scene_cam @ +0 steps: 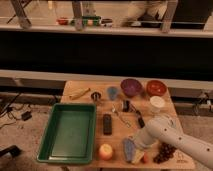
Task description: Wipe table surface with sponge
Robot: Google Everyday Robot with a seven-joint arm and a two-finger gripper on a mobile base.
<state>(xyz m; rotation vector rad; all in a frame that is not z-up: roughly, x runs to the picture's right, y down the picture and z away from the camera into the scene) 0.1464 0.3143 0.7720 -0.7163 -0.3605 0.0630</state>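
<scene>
Green tray [70,105] beside remote [107,124] — closed fingers [139,145] at sponge [129,149].

We are looking at a light tan table surface [119,135] carrying a deep green tray [55,145], black remote [107,124], purple bowl [131,86], red bowl [156,87], small blue cup [112,92] and dark purple grapes [164,151]. The sponge [129,149] is showing blue-grey beside pale yellow. The gripper [139,145], at the sponge by the front edge, is looking white like its arm.

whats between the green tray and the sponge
A round orange fruit lies between the green tray and the sponge, shown in the camera view; the gripper sits beside the sponge.
</scene>
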